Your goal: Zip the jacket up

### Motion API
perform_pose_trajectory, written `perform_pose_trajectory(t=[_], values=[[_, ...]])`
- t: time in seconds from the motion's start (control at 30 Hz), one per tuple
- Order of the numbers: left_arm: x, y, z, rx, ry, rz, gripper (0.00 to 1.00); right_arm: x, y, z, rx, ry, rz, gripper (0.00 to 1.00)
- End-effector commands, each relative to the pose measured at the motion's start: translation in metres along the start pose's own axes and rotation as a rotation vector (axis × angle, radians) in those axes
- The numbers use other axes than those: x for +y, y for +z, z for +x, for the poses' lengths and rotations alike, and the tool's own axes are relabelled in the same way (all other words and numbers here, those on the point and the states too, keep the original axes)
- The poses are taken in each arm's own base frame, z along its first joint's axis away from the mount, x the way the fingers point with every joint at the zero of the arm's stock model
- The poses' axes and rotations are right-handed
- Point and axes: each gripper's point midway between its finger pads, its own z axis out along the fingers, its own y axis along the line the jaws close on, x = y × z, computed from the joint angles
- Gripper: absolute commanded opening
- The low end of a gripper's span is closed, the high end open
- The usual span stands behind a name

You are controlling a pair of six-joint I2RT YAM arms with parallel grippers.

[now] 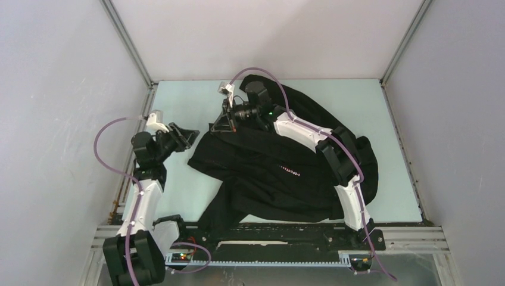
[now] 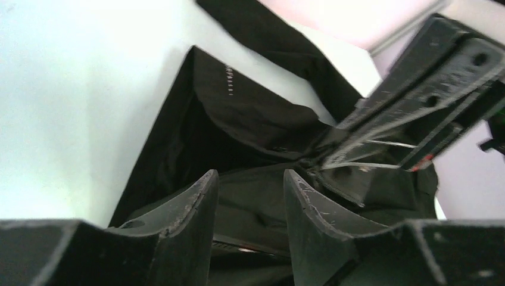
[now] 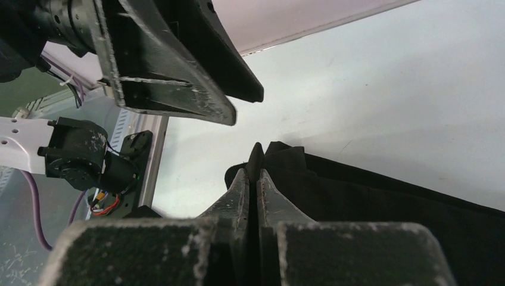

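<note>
The black jacket (image 1: pixel 280 173) lies crumpled across the middle of the pale table, with pale lettering (image 1: pixel 289 171) on its chest. My right gripper (image 1: pixel 223 123) reaches over it to its far-left corner and is shut on a fold of the jacket's edge (image 3: pixel 280 158); the fingertips (image 3: pixel 241 182) pinch the fabric. My left gripper (image 1: pixel 188 136) is open and empty, just left of that corner. In the left wrist view its open fingers (image 2: pixel 202 190) point at the jacket (image 2: pixel 238 119), the zipper teeth and the right gripper (image 2: pixel 417 101).
The pale green table (image 1: pixel 190 101) is walled by white panels on three sides. A metal frame rail (image 1: pixel 137 143) runs along the left edge beside my left arm. A jacket sleeve (image 1: pixel 220 208) trails toward the near edge by the arm bases.
</note>
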Motion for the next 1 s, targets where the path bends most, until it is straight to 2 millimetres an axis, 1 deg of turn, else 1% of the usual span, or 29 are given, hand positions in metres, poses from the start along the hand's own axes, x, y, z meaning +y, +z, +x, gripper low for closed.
perform_pose_trajectory(t=[0.0, 0.1, 0.17, 0.23, 0.33, 0.43, 0.6, 0.67, 0.77, 0.83, 0.9, 0.97], values=[[-0.061, -0.009, -0.05, -0.117, 0.156, 0.251, 0.51, 0.008, 0.006, -0.016, -0.042, -0.043, -0.055, 0.0], [-0.065, -0.009, -0.053, -0.113, 0.159, 0.271, 0.53, 0.009, 0.007, -0.015, -0.039, -0.039, -0.067, 0.0], [-0.074, -0.005, -0.053, -0.1, 0.151, 0.319, 0.54, 0.01, 0.008, -0.015, -0.036, -0.036, -0.081, 0.0], [-0.082, -0.001, -0.048, -0.067, 0.168, 0.36, 0.56, 0.01, 0.008, -0.015, -0.034, -0.033, -0.09, 0.0], [-0.081, 0.008, -0.042, -0.025, 0.217, 0.337, 0.56, 0.01, 0.009, -0.014, -0.032, -0.031, -0.093, 0.0], [-0.082, 0.013, -0.038, -0.004, 0.217, 0.35, 0.58, 0.009, 0.007, -0.014, -0.032, -0.033, -0.087, 0.0], [-0.069, 0.021, -0.029, 0.041, 0.222, 0.288, 0.59, 0.01, 0.006, -0.015, -0.032, -0.036, -0.087, 0.0], [-0.066, 0.023, -0.029, 0.034, 0.226, 0.272, 0.57, 0.011, 0.006, -0.015, -0.032, -0.037, -0.089, 0.0], [-0.065, 0.027, -0.027, 0.054, 0.221, 0.289, 0.47, 0.012, 0.006, -0.016, -0.034, -0.041, -0.09, 0.0], [-0.066, 0.03, -0.021, 0.086, 0.2, 0.317, 0.42, 0.013, 0.006, -0.016, -0.035, -0.043, -0.09, 0.0], [-0.065, 0.032, -0.016, 0.109, 0.186, 0.33, 0.41, 0.013, 0.006, -0.016, -0.035, -0.045, -0.089, 0.0], [-0.062, 0.033, -0.01, 0.123, 0.175, 0.325, 0.42, 0.013, 0.006, -0.016, -0.035, -0.046, -0.087, 0.0]])
